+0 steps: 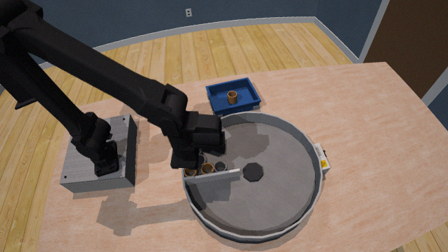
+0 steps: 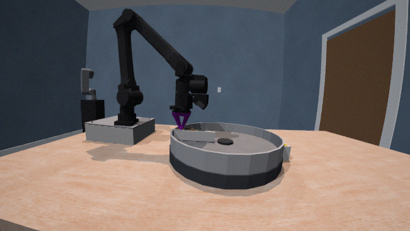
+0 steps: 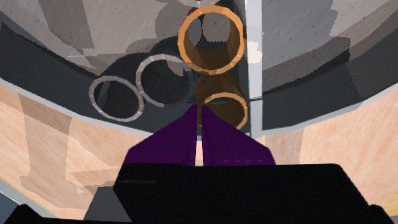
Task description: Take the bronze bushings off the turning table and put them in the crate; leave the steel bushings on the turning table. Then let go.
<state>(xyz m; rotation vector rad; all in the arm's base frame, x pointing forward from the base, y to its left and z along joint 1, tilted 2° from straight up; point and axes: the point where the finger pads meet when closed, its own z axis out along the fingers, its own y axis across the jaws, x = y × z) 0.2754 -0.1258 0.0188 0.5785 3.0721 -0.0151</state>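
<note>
Wrist view, bronze bushings: we count two on the turning table (image 1: 248, 237) (image 2: 227, 164) (image 3: 310, 90): the nearer bronze bushing (image 1: 190, 176) (image 3: 245, 111) at our fingertips, the farther bronze bushing (image 1: 202, 169) (image 3: 181, 40) just beyond them.
Fingers: our purple gripper (image 2: 180, 129) (image 3: 199, 111) is almost closed, pinching the nearer one's wall.
Steel bushings: three; two left of our fingertips, a third (image 1: 220, 162) (image 3: 199, 2) beyond the farther bronze.
Crate (image 1: 238, 108): blue, well apart from our fingers, one bronze bushing (image 1: 232, 100) upright inside.
Divider (image 1: 210, 175) (image 2: 195, 136) (image 3: 255, 75): one pale straight bar, right of our fingertips in the wrist picture.
Tabletop (image 1: 362, 138) (image 2: 126, 189) (image 3: 50, 130): pinkish wood grain.
Room: blue walls, plank floor, brown door.
Shapes: open-ended tubes; faceted round grey wall, dark hub (image 1: 253, 171) (image 2: 225, 141).
</note>
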